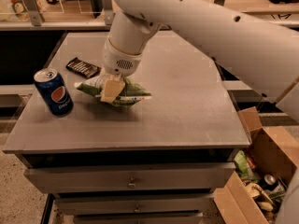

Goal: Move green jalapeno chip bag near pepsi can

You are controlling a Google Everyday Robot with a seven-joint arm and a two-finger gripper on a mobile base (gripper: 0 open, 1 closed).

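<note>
The green jalapeno chip bag (125, 93) hangs just above the grey tabletop (187, 106), left of its middle. My gripper (110, 88) is opening on the bag from above, one cream fingertip (112, 90) pressed across its front. The pepsi can (54, 92) stands upright near the table's left front edge, a short gap to the left of the bag. The white arm comes in from the upper right and hides the bag's far side.
A small dark flat candy-bar wrapper (82, 67) lies behind the can and bag. Drawers run below the tabletop. An open cardboard box (261, 171) of clutter sits on the floor at the lower right. A railing crosses the background.
</note>
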